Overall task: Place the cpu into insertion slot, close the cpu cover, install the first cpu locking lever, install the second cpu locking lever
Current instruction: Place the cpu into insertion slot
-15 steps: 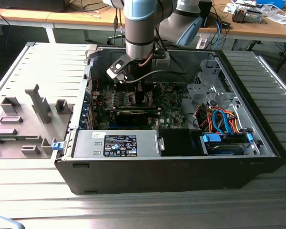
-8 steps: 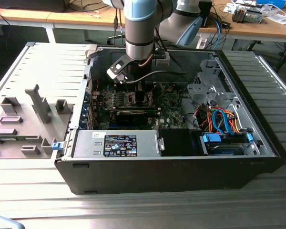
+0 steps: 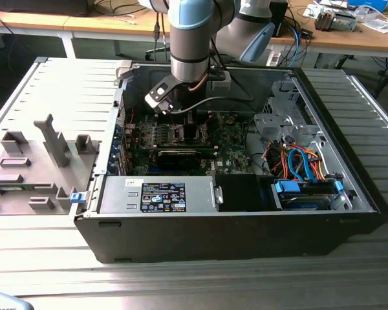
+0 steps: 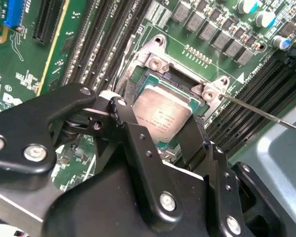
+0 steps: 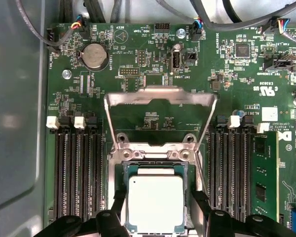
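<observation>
The cpu (image 5: 155, 202) (image 4: 163, 116), a dull silver square, lies level in the insertion slot (image 5: 119, 170) (image 4: 138, 74) on the green board. My gripper (image 5: 156, 192) (image 4: 160, 116) (image 3: 187, 119) reaches down inside the computer case and straddles the chip. One black finger sits beside each of two opposite edges, but the gripper is not yet shut on the cpu. The cpu cover (image 5: 160, 96), a thin silvery frame, stands swung open behind the socket on its two hinges. A thin wire locking lever (image 4: 261, 113) sticks out unlatched beside the socket.
Black memory slots (image 5: 76, 168) (image 5: 229, 168) flank the socket on both sides. A round battery (image 5: 94, 55) and cable bundles lie beyond the cover. In the exterior view the case walls (image 3: 213, 242), a drive cage (image 3: 278, 119) and coloured cables (image 3: 297, 161) surround the board.
</observation>
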`<state>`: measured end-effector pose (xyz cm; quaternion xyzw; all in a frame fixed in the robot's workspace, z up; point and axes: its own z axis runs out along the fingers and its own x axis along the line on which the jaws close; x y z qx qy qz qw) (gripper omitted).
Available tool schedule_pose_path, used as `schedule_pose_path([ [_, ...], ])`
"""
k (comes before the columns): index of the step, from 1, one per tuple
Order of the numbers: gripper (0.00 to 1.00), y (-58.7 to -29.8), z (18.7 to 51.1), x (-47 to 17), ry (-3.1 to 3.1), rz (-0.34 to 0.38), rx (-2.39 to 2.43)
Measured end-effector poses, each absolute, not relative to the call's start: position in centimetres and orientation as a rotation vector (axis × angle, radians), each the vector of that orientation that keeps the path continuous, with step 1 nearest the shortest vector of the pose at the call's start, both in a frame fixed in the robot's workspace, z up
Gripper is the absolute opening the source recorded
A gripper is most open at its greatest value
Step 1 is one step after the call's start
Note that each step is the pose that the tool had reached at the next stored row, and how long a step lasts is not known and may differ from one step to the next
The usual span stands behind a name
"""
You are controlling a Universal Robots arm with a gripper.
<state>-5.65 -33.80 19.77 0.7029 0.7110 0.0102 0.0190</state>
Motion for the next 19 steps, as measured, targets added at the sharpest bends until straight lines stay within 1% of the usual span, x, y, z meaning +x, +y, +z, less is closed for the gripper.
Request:
schedule_pose_path([
  [19,0.62,-33.54,20.15,-5.19,2.184,0.030,2.218],
])
